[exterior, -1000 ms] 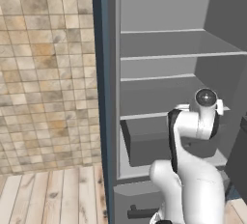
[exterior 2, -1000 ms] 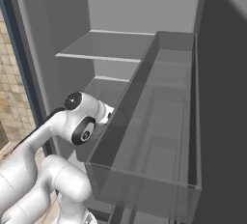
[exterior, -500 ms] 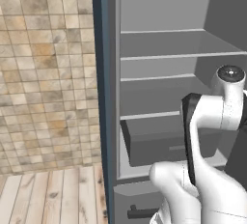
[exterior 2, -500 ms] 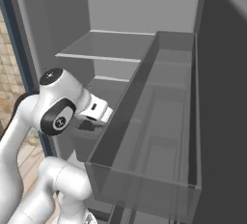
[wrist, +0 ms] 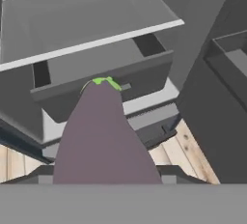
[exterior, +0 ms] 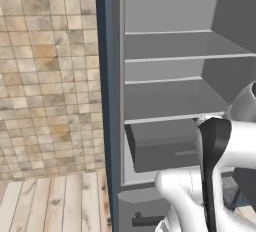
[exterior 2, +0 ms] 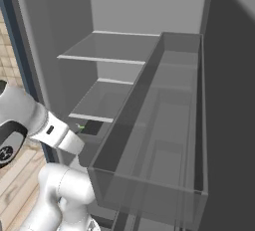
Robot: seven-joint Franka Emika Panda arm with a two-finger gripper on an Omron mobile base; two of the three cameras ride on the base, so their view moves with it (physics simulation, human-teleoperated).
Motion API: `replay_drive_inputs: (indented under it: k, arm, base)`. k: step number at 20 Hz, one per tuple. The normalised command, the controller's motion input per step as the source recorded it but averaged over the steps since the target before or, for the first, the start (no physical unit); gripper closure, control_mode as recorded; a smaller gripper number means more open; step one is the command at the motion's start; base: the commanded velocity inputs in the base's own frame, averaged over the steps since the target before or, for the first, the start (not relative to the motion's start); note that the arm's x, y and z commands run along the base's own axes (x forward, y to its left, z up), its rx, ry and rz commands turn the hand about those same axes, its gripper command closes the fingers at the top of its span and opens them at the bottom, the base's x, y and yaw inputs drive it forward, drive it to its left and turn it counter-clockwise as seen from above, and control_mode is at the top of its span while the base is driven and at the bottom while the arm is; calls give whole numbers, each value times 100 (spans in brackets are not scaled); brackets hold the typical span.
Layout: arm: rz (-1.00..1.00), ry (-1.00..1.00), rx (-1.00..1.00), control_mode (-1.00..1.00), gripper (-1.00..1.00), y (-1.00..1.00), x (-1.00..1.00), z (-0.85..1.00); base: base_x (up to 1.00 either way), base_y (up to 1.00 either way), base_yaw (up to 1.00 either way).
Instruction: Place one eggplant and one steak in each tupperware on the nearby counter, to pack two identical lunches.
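A purple eggplant (wrist: 101,136) with a green stem rises from the bottom of the hand view. My gripper (wrist: 103,177) is shut on it, with a dark fingertip (wrist: 34,177) at each side of its base. The stem points at the fridge's lower drawer (wrist: 106,88). In the right base view my gripper (exterior 2: 77,138) reaches past the door bin's near corner, and the eggplant's green stem (exterior 2: 81,126) peeks out just beyond it. The steak, the tupperware and the counter are out of view.
An open fridge stands in front, with bare grey shelves (exterior: 170,58) and a half-open dark drawer (exterior: 165,148) below them. A deep grey door bin (exterior 2: 149,175) juts out on the right. A tiled wall (exterior: 50,76) and wood floor (exterior: 50,201) lie to the left.
The arm has swung, rightward in the left base view and leftward in the right base view. The hand still holds the eggplant in front of the lower shelves.
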Motion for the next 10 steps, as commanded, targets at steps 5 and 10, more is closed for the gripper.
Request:
replay_drive_inputs:
  k: [5, 10]
  arm:
    - [0, -20, 0, -100, 100, 2, -92, 61]
    - [9, -5, 0, -100, 100, 0, -32, 23]
  base:
    - [0, 0, 0]
    - [0, 0, 0]
